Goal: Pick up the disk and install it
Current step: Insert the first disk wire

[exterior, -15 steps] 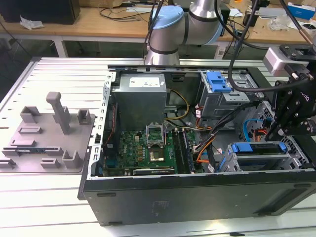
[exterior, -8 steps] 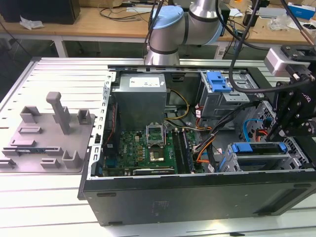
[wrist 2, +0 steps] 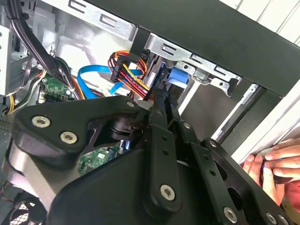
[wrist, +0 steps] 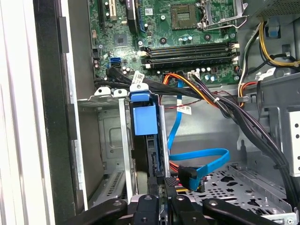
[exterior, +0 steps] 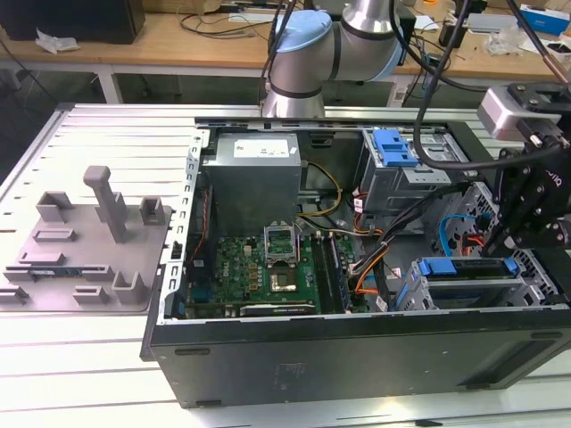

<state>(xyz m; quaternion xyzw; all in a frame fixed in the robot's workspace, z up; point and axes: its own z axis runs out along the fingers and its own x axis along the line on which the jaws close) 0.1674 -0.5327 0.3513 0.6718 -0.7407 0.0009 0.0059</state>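
A slatted metal desk [exterior: 89, 116] fills the foreground. A wooden back desk [exterior: 178, 40] strewn with cables runs along the top of the exterior view. On the slats, at the exterior view's left, sits a grey fixture [exterior: 89, 241]. The open case [exterior: 357, 357] takes the centre and the exterior view's right, with its board [exterior: 268, 267] in the middle. My arm [exterior: 303, 62] comes in from the top centre. My gripper [exterior: 517, 241] is down by the frame's right edge, at the end of the bay [exterior: 464, 290] in the case's lower right corner. The disk [exterior: 468, 267] stands on edge in that bay, blue frame uppermost.

The first wrist view looks along the disk edge-on. It stands in the bay's slot beside a metal wall, and my fingers [wrist: 178, 208] are drawn nearly together, pinching its near end. A blue cable [wrist: 201, 159] loops just beside them.

The second wrist view adds a person's hand [wrist 2: 276, 161] outside the case wall. It also shows a bundle of red, orange and yellow wires [wrist 2: 129, 70] just beside the disk's blue end.
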